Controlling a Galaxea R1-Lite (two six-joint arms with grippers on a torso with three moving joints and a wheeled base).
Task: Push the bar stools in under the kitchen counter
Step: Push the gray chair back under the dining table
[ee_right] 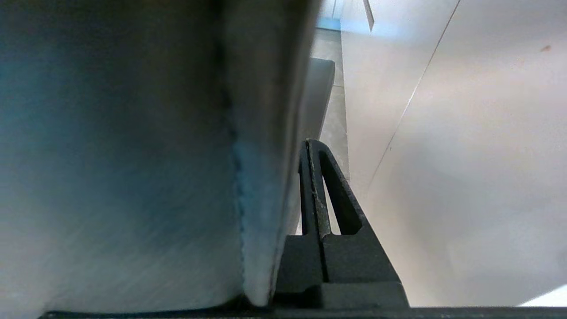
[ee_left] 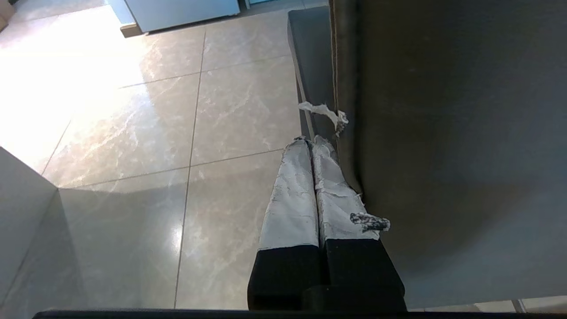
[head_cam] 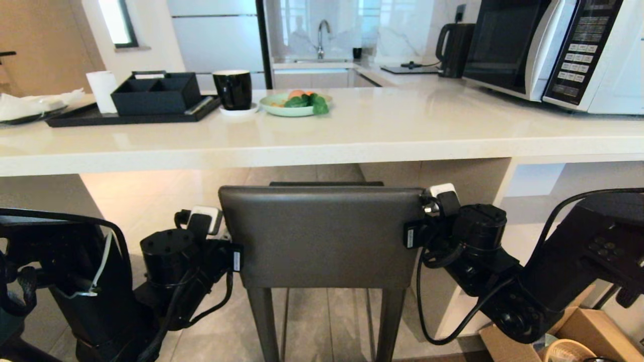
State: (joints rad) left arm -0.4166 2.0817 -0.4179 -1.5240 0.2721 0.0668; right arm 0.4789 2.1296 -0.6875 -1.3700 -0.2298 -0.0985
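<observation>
Stool (head_cam: pixel 322 236) centred before counter (head_cam: pixel 322 136), seat partly under slab; left gripper (ee_left: pixel 312 146), fingers pressed together, against backrest's left edge; right gripper (ee_right: pixel 312 150), likewise closed, against right edge; 2 arms equally near; push runs straight toward counter.

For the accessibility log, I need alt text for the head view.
A dark grey stool stands at the off-white kitchen counter, its wide backrest flanked by the left end effector and the right end effector, both shut. A mug and plate sit above.

grey stool (head_cam: pixel 322 236) legs cut off by head view's lower edge; seat hidden behind backrest; microwave (head_cam: pixel 553 48) cropped.
</observation>
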